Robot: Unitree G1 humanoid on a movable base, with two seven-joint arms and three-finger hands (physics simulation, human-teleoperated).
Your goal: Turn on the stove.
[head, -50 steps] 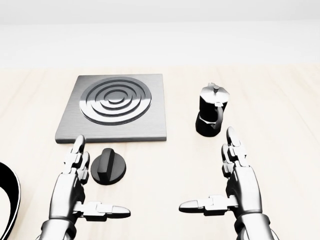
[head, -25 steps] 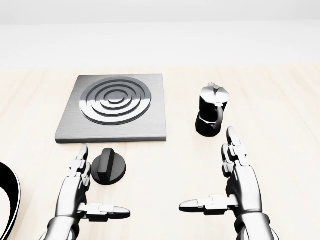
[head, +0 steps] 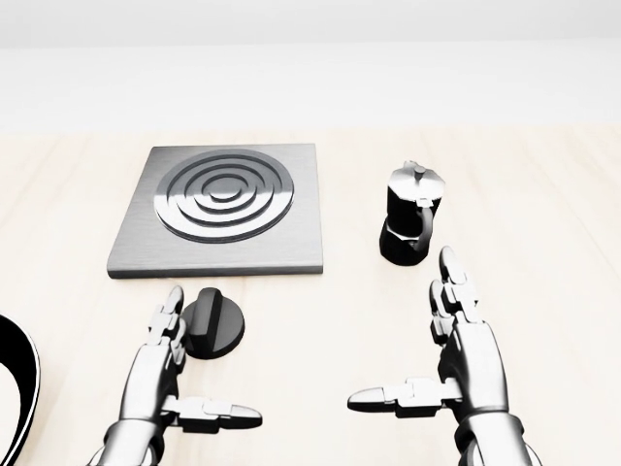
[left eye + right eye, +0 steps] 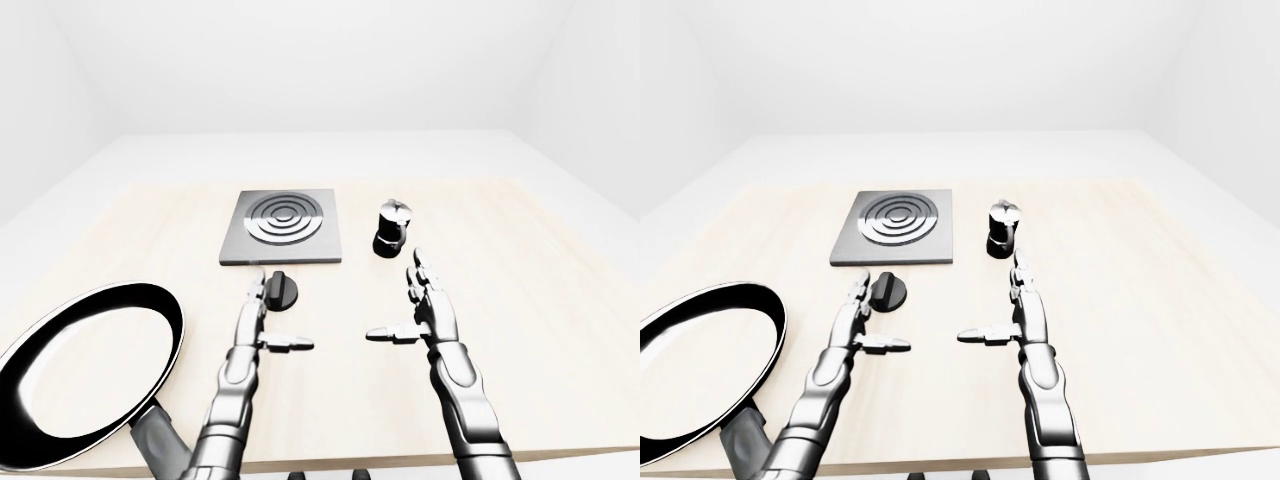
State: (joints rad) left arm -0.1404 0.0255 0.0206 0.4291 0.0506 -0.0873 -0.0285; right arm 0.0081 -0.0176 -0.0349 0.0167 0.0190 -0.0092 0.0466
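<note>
1. A large black frying pan with a pale grey interior point(image 4: 90, 375) is lying at the far left of the light wooden surface point(image 4: 560, 300) in the left-eye view, well apart from everything the task concerns

2. The left hand point(image 3: 160, 374) is now sitting further right in the head view than a second ago: its upper fingers point(image 3: 173, 316) were left of the knob with a gap, and they are now reaching up against the knob's left edge. The fingers are spread, thumb pointing right, pinching nothing

3. The round black stove knob with a raised bar handle point(image 3: 213, 323) is resting on the surface just below the lower edge of the stove, unmoved across the frames

4. The square brushed-metal stove plate with concentric burner rings point(image 3: 225, 209) is lying flat, above the knob in the head view

5. The black and silver moka pot point(image 3: 411, 226) is standing upright to the right of the stove, untouched

6. The right hand point(image 3: 456, 364) is hovering below the moka pot exactly where it was, fingers spread and empty

7. Judging by the shift, the left hand is closing in on the knob; the stove is not yet turned on, and gripping and turning the knob is what remains
</note>
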